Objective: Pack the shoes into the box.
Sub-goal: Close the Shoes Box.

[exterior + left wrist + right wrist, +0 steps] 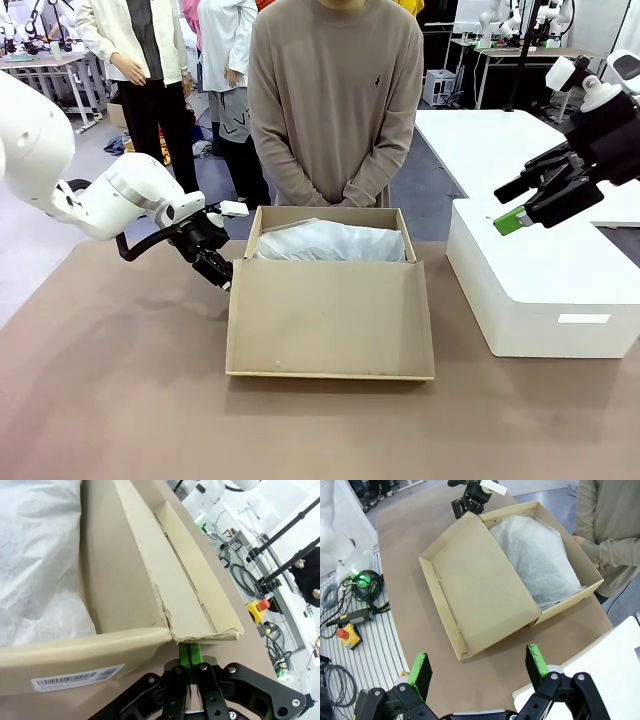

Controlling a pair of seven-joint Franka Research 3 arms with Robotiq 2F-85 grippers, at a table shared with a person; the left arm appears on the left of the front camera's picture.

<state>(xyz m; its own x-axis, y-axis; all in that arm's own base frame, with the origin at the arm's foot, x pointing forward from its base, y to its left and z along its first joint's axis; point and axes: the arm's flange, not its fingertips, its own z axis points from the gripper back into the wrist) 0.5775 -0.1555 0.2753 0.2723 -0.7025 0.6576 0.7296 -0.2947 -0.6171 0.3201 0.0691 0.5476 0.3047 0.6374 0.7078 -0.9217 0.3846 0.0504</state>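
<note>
Cardboard shoebox (330, 290) sits mid-worktop (110, 400), open, hinged flap lid (330, 318) folded down flat toward the near side, inner face up. Box body is at the far side, filled with crumpled white tissue paper (330, 242); shoes can't be made out under it. Left pincer (222, 276) is at the box's left wall, right at the corner where lid meets body, fingers pressed together with nothing between them; in the left wrist view the green pads (190, 655) meet just under the torn lid corner, touching or nearly touching the cardboard edge, can't tell which. A barcode label (77, 677) is stuck on the box's outer wall next to that corner. Right pincer (515, 205) hangs in the air to the right, above the white rectangular block (545, 280) that stands just right of the box, jaws spread wide and empty; right wrist view looks down past its green-tipped fingers (536, 661) onto the open box and lid. Person (335, 100) in a taupe sweater stands at the far edge right behind the box, hands (345, 195) clasped in front, clear of the box.
</note>
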